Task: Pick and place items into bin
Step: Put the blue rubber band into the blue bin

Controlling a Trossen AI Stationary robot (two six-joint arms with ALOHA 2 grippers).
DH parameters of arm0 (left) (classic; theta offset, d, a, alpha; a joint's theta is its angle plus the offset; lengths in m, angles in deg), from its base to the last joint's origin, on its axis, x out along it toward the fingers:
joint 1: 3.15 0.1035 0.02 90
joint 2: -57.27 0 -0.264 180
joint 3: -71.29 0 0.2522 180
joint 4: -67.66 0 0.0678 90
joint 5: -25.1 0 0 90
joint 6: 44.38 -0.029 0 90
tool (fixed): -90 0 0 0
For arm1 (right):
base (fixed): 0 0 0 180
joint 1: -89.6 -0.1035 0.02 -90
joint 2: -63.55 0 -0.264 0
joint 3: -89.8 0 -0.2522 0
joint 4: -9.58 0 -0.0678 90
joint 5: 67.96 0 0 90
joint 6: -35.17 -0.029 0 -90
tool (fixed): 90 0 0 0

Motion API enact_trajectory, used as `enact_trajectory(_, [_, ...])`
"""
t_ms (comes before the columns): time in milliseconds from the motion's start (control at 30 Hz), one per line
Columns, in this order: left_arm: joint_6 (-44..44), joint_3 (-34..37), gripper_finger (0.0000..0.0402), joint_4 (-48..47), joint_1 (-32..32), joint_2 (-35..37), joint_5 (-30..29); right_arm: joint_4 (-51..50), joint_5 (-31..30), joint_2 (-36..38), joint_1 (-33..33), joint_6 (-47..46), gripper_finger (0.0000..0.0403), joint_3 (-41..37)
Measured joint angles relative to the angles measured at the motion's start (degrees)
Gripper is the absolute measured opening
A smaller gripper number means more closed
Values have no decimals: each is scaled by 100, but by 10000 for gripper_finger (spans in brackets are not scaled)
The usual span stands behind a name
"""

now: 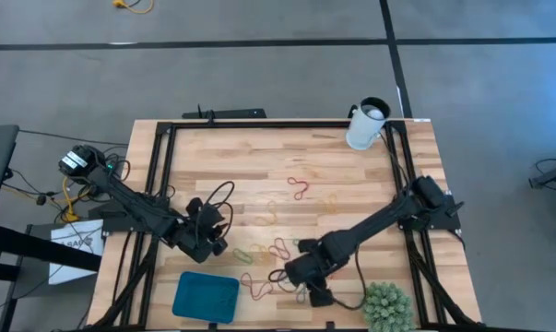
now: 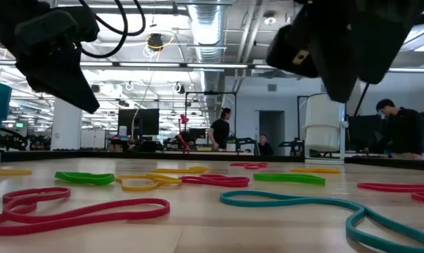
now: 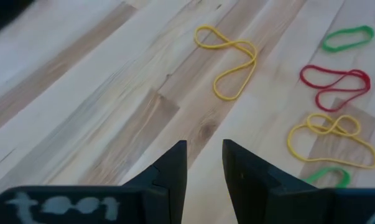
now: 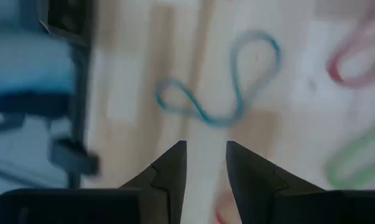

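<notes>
Several rubber-band loops lie flat on the wooden table: red point(image 1: 301, 189), yellow point(image 3: 227, 59), red point(image 3: 336, 81), green point(image 3: 347, 38) and a teal one point(image 4: 231, 81), which also shows in the low view point(image 2: 303, 204). The teal bin point(image 1: 206, 297) sits near the table's near edge, left of the middle. My left gripper point(image 1: 218, 245) hovers above bare wood just beyond the bin, open by a narrow gap point(image 3: 204, 168), nothing between the fingers. My right gripper point(image 1: 281, 275) hangs right of the bin, above the teal loop, also open by a narrow gap point(image 4: 206, 168) and empty.
A white cup point(image 1: 366, 124) stands at the far right corner and a spiky green plant point(image 1: 386, 306) at the near right corner. Black rails point(image 1: 162, 166) run along the table's sides. People stand in the room behind point(image 2: 398, 130).
</notes>
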Motion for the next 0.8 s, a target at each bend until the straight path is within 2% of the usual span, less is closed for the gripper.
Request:
enact_trajectory(100, [-116, 0, 91, 143, 0, 0, -15, 504, -471, -168, -46, -756, 106, -132])
enact_trajectory(167, [-120, 0, 91, 254, 0, 0, -15, 268, -807, -216, -41, -1337, 106, -160])
enact_trajectory(233, [-131, 0, 91, 362, -5, 0, -15, 488, -954, -376, -30, -1761, 106, -109])
enact_trajectory(333, [-337, 0, 91, 498, -11, 0, -15, 273, -1342, -534, -79, -1825, 106, -185])
enact_trajectory(400, [-444, 0, 91, 540, -19, 0, -15, 713, -1339, -659, -78, -2015, 106, -105])
enact_trajectory(800, [-630, 1, 91, 704, -109, 0, -15, 741, -1431, -916, -336, -2717, 106, -120])
